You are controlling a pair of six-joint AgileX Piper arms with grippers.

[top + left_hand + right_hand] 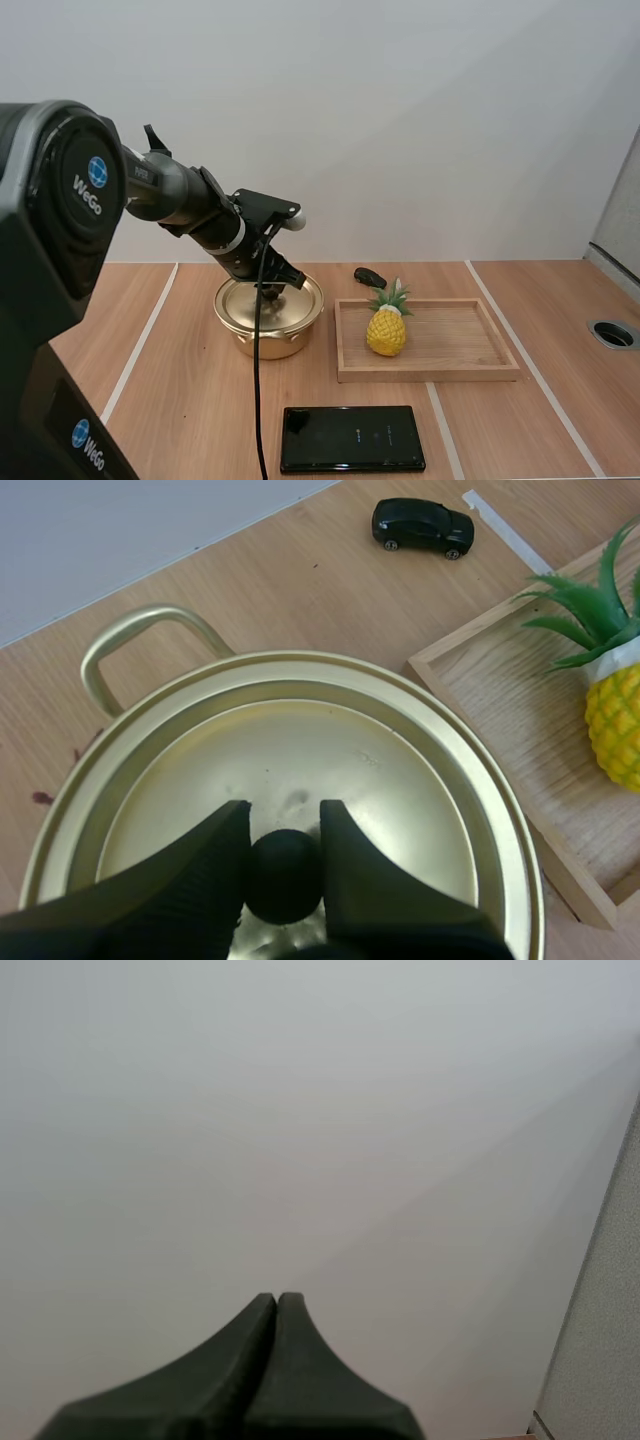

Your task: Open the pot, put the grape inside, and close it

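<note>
- The pot (290, 338) stands on the counter (190, 420), left of centre. Its lid (330, 730) is seated flat on the rim again, so the grape is most likely in the pot already.
- The left jaws are down over the middle of the lid, closed narrow on the black knob (283, 875), with one finger touching each side of it. I judge the closing step nearly done: the lid is back on, the grip not yet let go.
- The right jaws are pressed together on nothing and point at the bare wall, away from the things.
- Just right of the pot lies a wooden tray (430, 373), and a pineapple (387, 330) stands in its left end. That is not the grape the task calls for.
- Left to do, by my judgement: let go of the lid's knob and draw back.
- A toy car (369, 276) sits just beyond the tray's far left corner.
- A phone (352, 438) lies near, in front of the pot and tray. Neither should hinder the release.
</note>
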